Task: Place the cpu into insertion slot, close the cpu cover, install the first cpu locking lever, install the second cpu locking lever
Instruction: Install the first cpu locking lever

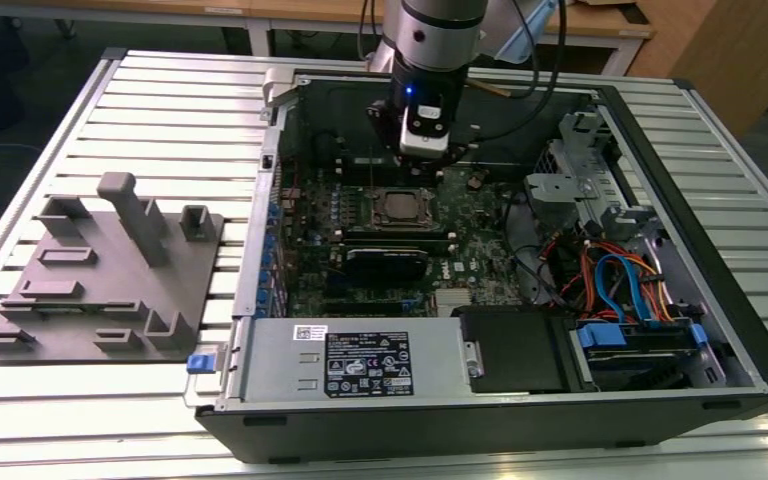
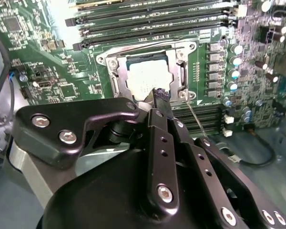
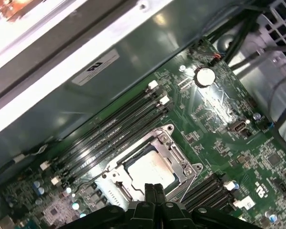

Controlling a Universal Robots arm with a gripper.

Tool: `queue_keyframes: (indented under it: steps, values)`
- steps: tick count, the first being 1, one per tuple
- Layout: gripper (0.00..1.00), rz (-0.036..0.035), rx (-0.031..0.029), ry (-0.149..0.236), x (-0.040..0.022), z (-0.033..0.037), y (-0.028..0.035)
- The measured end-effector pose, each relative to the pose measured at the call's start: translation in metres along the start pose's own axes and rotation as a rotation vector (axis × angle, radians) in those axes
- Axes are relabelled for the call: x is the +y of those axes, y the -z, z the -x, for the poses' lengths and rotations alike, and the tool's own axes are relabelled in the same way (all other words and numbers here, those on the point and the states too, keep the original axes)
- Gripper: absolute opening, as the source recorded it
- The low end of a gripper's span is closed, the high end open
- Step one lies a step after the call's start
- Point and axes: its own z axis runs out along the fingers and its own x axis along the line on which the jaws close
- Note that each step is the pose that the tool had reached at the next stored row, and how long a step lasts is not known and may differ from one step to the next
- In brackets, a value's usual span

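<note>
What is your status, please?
Silver-grey square cpu seated; thin silvery frame cpu cover down around it. Black gripper shut at cover's edge. Nothing in the way.

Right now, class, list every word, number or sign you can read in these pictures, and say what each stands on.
Nothing reads with certainty.
Black label on the silver cage, exterior view: print too small.
White sticker beside it: too small.
Grey sticker on the case wall, first wrist view: blurred.
White board markings, first wrist view: too small.

Dull metal cpu (image 2: 145,77); shiny cpu cover (image 2: 148,50)
</note>
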Motion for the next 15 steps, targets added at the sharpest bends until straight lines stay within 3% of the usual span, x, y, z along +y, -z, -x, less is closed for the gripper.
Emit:
queue_keyframes:
  steps: [8,15]
  values:
    - [0.11,-0.0025,0.0002,0.075,0.0,0.0,0.0]
    - [0.11,-0.0026,0.0002,0.078,0.0,0.0,0.0]
